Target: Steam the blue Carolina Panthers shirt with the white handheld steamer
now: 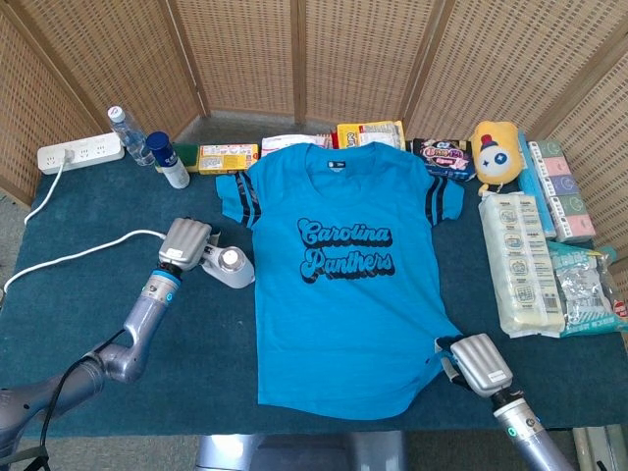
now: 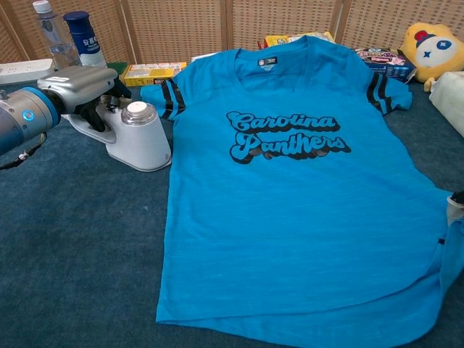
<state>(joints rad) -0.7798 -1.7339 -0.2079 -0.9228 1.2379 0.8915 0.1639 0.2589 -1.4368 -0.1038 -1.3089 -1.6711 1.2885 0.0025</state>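
Blue cotton shirt printed "Carolina Panthers" (image 1: pixel 343 285) lies flat, face up, on the dark teal carpeted surface (image 1: pixel 88 324) in the head view. Just beside the shirt's left edge as seen, near its striped sleeve, stands the white handheld steamer (image 1: pixel 228 265), its white cord trailing away from the shirt toward the table's left edge. The left hand (image 1: pixel 186 243) grips the steamer's handle. At the shirt's lower hem corner on the opposite side, the right hand (image 1: pixel 476 365) pinches the fabric, pulling it taut.

From the chest view, the steamer (image 2: pixel 138 138) rests on the surface touching or nearly touching the shirt (image 2: pixel 297 210), with the left hand (image 2: pixel 80 83) wrapped over its handle; the right hand is almost wholly off-frame at the shirt's edge. Judging by this, the steamer is grasped and brought alongside, but no pass over the fabric looks begun; the steaming itself remains.
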